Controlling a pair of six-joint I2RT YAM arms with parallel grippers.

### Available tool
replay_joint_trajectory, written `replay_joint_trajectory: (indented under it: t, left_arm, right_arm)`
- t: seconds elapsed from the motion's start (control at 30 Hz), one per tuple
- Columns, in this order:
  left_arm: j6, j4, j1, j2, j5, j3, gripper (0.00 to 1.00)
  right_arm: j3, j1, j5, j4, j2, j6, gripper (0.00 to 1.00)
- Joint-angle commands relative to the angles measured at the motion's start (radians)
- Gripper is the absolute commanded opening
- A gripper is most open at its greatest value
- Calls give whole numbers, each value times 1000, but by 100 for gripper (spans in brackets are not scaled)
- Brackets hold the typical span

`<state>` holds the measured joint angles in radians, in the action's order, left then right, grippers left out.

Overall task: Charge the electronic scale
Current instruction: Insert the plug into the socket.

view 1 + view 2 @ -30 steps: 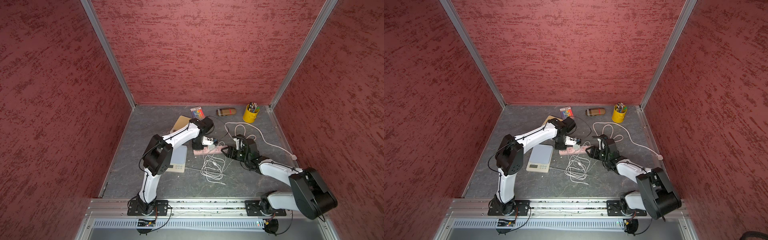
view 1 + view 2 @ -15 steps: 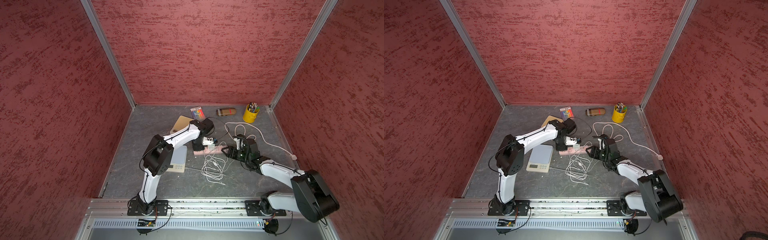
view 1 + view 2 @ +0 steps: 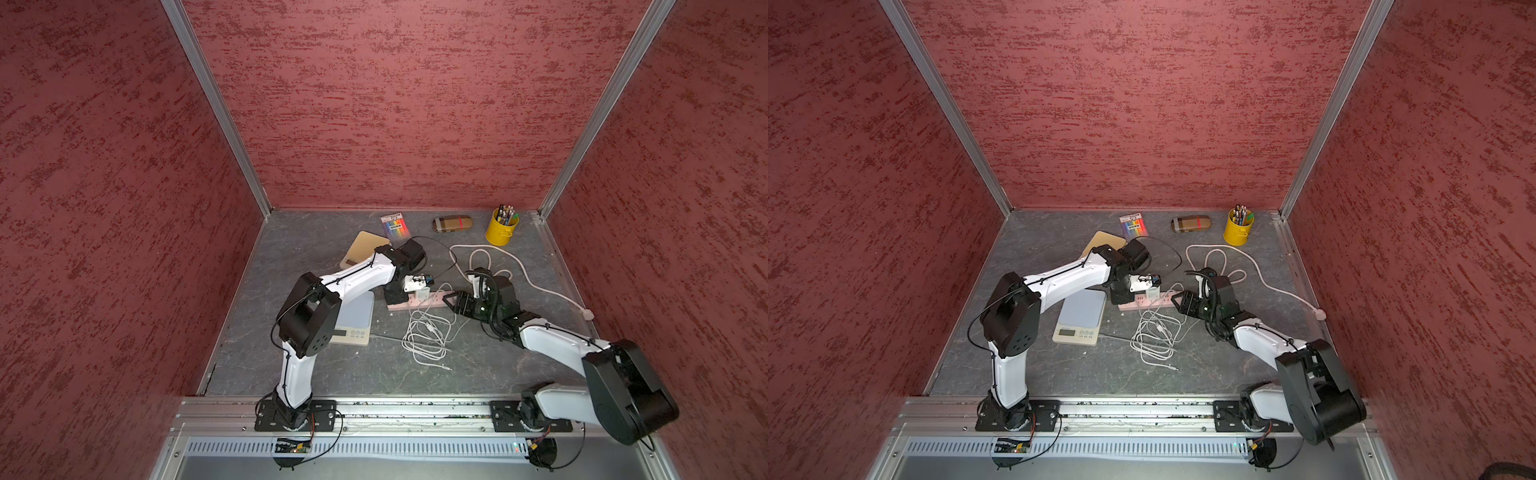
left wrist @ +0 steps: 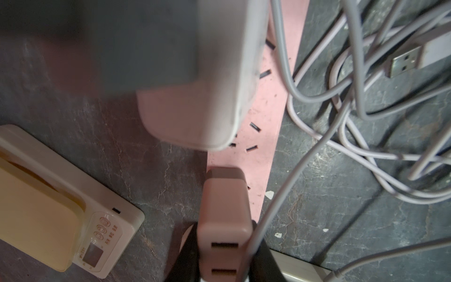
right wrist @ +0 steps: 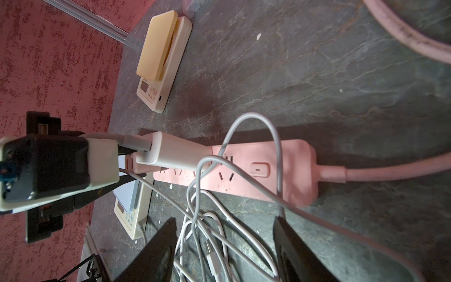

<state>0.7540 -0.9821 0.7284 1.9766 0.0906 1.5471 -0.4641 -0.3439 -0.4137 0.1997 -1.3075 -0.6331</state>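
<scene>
While you work this plug-in step, start at the left: the white electronic scale with the blue-grey platform sits on the dark stone-patterned bench, just beside the left end of the long pink plastic power strip. Your left end effector pinches the pale rectangular charger block over that end of the strip. I judge the job now is seating its pins, so press straight down along the block's length, without rocking, and keep the thin grey-white charging cable out from under it. Your right end effector hangs spread and empty above the cable tangle, near the strip's cord end; it could pin the strip if that lifts. The right wrist view shows what the left wrist view cannot: a cable plug seated in the block's outer end and a lead entering the scale's edge; the left wrist view shows two empty USB slots plainly. Neither shows whether the pins are home.
</scene>
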Motion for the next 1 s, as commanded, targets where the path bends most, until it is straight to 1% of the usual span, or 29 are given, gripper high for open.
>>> replay_joint_trajectory:
  t: [0.0, 0.07, 0.13, 0.2, 0.3, 0.37, 0.43, 0.53, 0.6, 0.7, 0.8, 0.97]
  left_arm:
    - [-68, -20, 34, 137, -243, -60, 0]
    - [-70, -23, 34, 145, -236, -56, 2]
    - [-75, -6, 35, 132, -228, -68, 22]
    - [-77, 24, 35, 101, -221, -87, 36]
    - [-79, 54, 35, 45, -216, -100, 49]
    - [-77, 61, 35, 11, -213, -95, 55]
    - [-79, 65, 35, -20, -216, -85, 58]
    - [-78, 76, 35, -71, -221, -83, 69]
    - [-78, 84, 33, -107, -216, -93, 77]
    - [-83, 95, 24, -164, -210, -123, 82]
    - [-94, 120, 7, -233, -215, -180, 88]
    - [-131, 170, -30, -336, -238, -294, 89]
  right_arm:
    - [-23, 6, 26, -3, 22, -20, 65]
    - [-25, 6, 25, -5, 26, -22, 65]
    - [-26, 7, 25, -12, 38, -22, 65]
    - [-27, 6, 32, -25, 61, -20, 65]
    - [-32, 7, 66, -64, 118, -11, 64]
    - [-37, 7, 93, -104, 161, -1, 63]
    - [-41, 7, 122, -149, 208, 8, 63]
    - [-41, 6, 165, -227, 280, 14, 60]
    - [-41, 4, 184, -288, 321, 19, 57]
    - [-44, -18, 202, -374, 353, 23, 50]
    - [-59, -96, 256, -441, 344, 22, 45]
    - [-95, -258, 367, -492, 262, -7, 42]
